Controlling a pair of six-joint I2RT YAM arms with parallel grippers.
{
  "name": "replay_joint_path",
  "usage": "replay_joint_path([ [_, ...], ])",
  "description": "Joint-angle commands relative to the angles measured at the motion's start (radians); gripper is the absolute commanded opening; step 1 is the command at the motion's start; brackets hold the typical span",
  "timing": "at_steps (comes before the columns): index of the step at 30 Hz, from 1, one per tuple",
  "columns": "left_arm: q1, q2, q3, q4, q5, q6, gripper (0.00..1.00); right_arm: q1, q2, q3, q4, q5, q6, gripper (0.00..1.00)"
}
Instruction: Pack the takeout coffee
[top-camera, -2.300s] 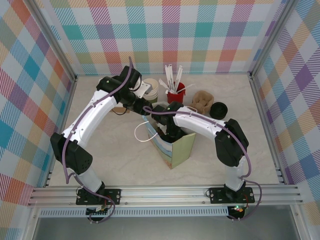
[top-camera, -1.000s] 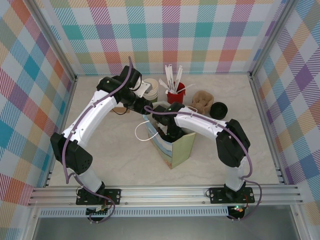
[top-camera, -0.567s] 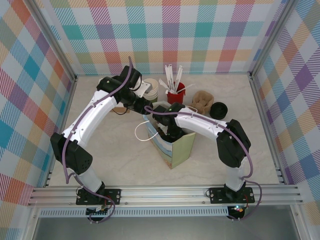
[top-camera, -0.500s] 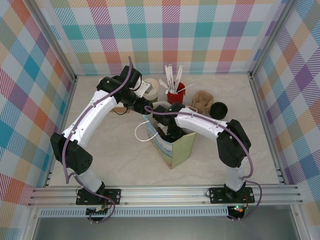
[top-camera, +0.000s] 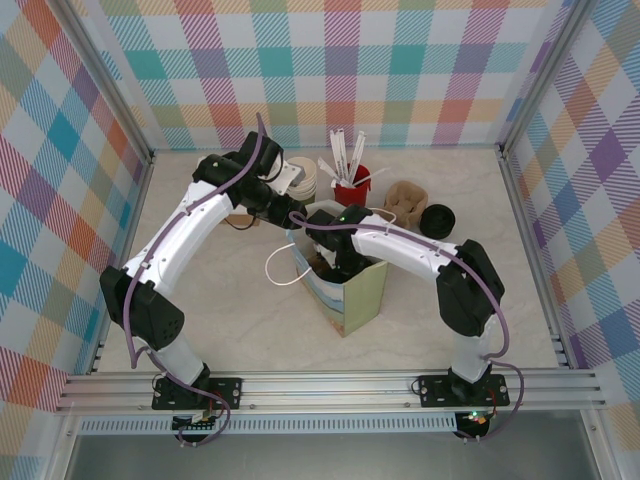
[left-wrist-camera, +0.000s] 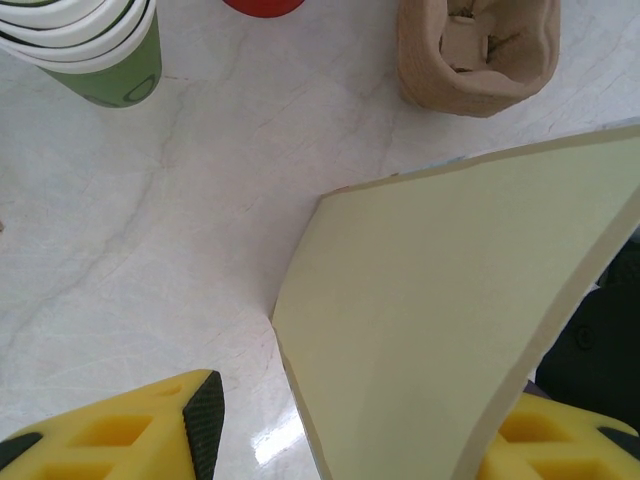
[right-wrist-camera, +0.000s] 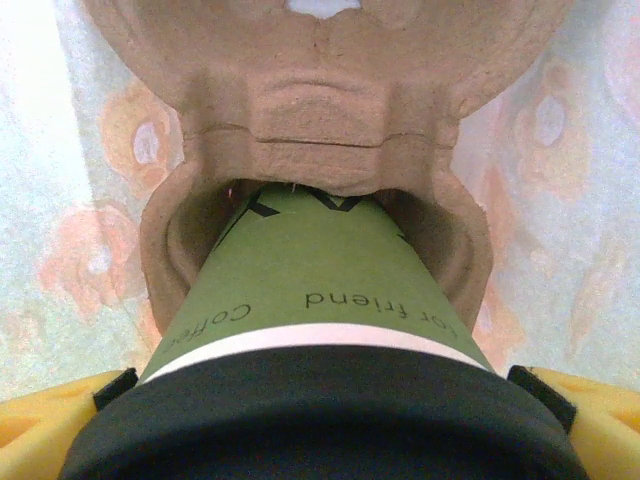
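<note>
Right tool (right-wrist-camera: 320, 425) releases takeout coffee (right-wrist-camera: 320, 270), seated in cardboard carrier (right-wrist-camera: 320, 110).

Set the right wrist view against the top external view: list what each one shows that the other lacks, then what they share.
Right wrist: the takeout coffee, black lid and green band, seated in a pulp carrier and between the right gripper's opening yellow fingers. Top external: the left arm and right arm, the stack of cups, the red cup of stirrers, a second carrier and a loose black lid on the table. Shared: the paper bag, which the right gripper reaches into.
</note>
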Motion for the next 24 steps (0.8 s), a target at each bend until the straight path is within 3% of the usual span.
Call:
replay_joint_path([
  [1, 0.003, -0.029, -0.016, 0.01, 0.02, -0.001, 0.54, -0.001, -0.039, 0.042, -0.004, 0.011, -0.014, 0.96],
  [24, 0.002, -0.027, -0.012, 0.012, 0.025, -0.001, 0.54, 0.0, -0.082, 0.183, -0.124, 0.034, -0.015, 1.0],
])
